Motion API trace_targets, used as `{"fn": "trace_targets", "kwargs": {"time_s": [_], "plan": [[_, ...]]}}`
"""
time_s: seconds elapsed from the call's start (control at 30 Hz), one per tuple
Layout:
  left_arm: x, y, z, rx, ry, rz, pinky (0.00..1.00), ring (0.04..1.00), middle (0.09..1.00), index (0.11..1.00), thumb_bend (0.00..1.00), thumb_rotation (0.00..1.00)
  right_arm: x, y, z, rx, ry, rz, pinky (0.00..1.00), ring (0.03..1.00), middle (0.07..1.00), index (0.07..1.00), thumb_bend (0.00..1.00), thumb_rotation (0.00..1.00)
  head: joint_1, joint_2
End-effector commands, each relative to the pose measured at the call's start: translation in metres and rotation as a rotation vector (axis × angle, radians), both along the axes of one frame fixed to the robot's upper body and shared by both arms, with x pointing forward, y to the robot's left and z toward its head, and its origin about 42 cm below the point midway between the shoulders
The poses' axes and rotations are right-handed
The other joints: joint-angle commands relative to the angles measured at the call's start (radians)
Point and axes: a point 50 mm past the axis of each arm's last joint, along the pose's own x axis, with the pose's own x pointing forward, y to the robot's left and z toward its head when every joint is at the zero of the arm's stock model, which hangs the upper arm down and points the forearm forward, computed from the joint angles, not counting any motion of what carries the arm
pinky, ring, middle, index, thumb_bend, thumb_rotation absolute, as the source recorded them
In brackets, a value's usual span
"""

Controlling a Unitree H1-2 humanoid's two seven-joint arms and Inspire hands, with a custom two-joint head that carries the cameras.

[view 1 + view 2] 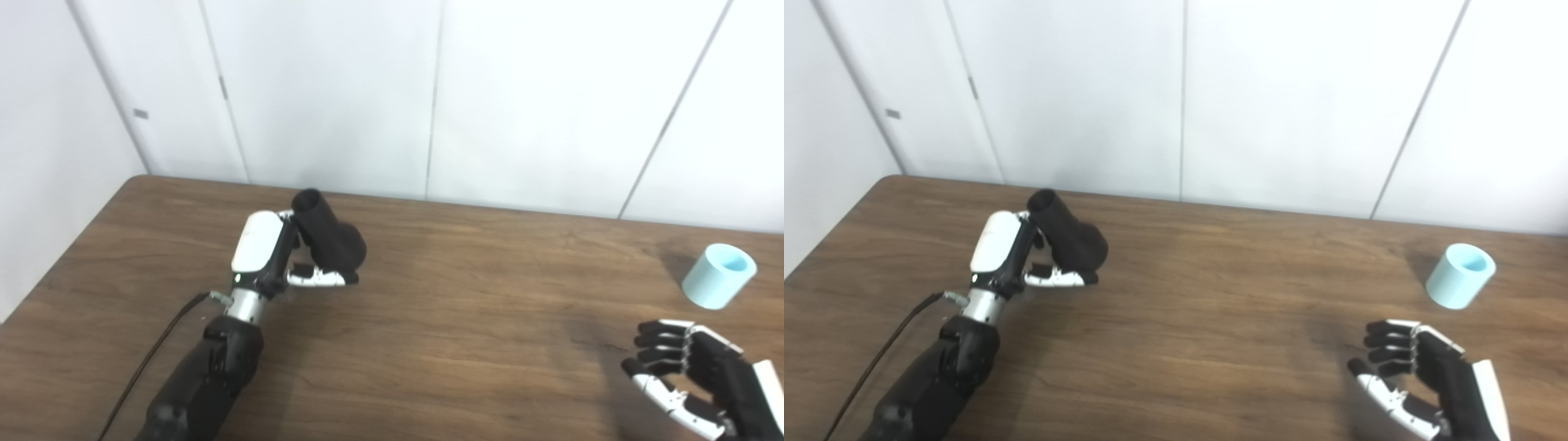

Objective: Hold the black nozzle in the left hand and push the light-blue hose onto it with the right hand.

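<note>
Black tubular nozzle sits clasped in the left hand toward the wooden table's far-left corner, while the right hand, fingers apart and empty, hovers near the right edge beside the light-blue cylindrical hose.

Bare table stretches wide between the left hand gripping the black nozzle and the light-blue hose. Nothing stands between the spread-fingered right hand and that hose nearby.
</note>
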Motion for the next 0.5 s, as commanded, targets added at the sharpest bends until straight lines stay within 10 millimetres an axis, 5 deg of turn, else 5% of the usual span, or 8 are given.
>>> {"fn": "trace_targets", "kwargs": {"time_s": [0.0, 0.3, 0.37, 0.47], "plan": [[-0.037, -0.023, -0.048, -0.039, 0.122, -0.041, 0.28, 0.382, 0.478, 0.527, 0.50, 0.00, -0.006, -0.005, 0.023, -0.030, -0.092, -0.038, 0.47, 0.541, 0.569, 0.568, 0.33, 0.00, -0.008, 0.002], [-0.056, -0.052, -0.049, -0.022, 0.135, -0.174, 0.30, 0.402, 0.476, 0.511, 0.50, 0.00, -0.009, -0.025, 0.045, -0.075, -0.195, -0.215, 0.45, 0.527, 0.556, 0.558, 0.39, 0.00, -0.062, -0.001], [-0.061, -0.059, -0.053, -0.016, 0.141, -0.206, 0.21, 0.297, 0.463, 0.500, 0.51, 0.00, -0.007, -0.029, 0.047, -0.090, -0.235, -0.275, 0.42, 0.508, 0.543, 0.541, 0.44, 0.00, -0.071, 0.000], [-0.070, -0.073, -0.057, -0.008, 0.132, -0.263, 0.20, 0.275, 0.413, 0.517, 0.51, 0.00, -0.006, -0.037, 0.046, -0.059, -0.262, -0.341, 0.41, 0.515, 0.555, 0.493, 0.49, 0.11, -0.102, -0.003]]}}
